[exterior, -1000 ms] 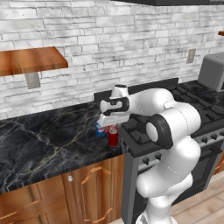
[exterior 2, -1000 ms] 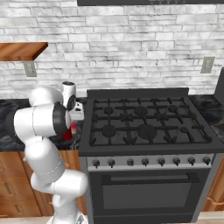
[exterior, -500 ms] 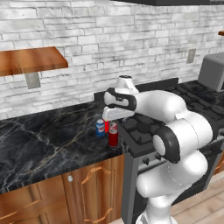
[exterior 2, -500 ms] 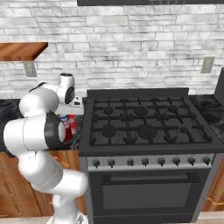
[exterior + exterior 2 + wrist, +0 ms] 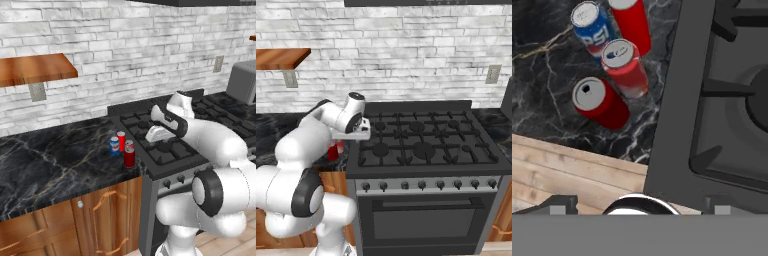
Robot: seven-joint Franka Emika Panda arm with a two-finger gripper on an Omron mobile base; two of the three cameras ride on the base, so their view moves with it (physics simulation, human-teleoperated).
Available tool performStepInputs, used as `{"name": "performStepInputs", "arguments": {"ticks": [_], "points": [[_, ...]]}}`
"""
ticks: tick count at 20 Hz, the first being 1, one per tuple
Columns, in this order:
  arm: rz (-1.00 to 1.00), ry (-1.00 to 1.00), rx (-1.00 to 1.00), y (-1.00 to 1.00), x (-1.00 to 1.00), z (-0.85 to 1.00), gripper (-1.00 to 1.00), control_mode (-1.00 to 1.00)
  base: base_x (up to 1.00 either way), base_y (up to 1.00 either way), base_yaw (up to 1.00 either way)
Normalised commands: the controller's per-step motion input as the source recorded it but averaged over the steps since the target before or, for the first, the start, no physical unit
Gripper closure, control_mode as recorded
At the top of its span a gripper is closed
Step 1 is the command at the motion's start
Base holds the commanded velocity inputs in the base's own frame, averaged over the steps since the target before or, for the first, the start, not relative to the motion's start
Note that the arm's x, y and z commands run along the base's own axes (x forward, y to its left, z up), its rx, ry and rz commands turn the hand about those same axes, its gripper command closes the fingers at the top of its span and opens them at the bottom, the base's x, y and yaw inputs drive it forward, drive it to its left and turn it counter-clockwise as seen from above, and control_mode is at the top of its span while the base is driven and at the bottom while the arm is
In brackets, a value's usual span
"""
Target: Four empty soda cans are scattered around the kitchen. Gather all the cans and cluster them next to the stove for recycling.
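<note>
Several soda cans stand close together on the black marble counter, right beside the stove's left edge. There is a blue and white can, a red can behind it, a red can with a pale label, and a plain red can nearest the counter's front. From the left base camera the cluster shows as the blue can and two red cans. My gripper hangs open over the stove's front left corner, to the right of the cans, with nothing between its fingers.
The stove has cast-iron grates and a row of knobs on its front. Wooden cabinets sit under the counter. A wooden shelf hangs on the brick wall, and a grey appliance stands at the far right.
My gripper has risen from the cans and swung right, over the stove's left edge. The cans stay where they were, and the jaws remain open.
</note>
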Motion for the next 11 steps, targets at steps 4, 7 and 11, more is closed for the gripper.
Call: {"name": "performStepInputs", "arguments": {"ticks": [4, 7, 11], "points": [[0.07, -0.1, 0.16, -0.91, -0.52, 0.0, -1.0, -1.0, 0.0, 0.0, 0.0], [0.04, -0.19, 0.18, -0.73, -0.63, 0.0, -1.0, -1.0, 0.0, 0.0, 0.0], [0.02, -0.25, 0.19, -0.55, -0.67, 0.08, -1.0, -1.0, 0.0, 0.0, 0.0]]}}
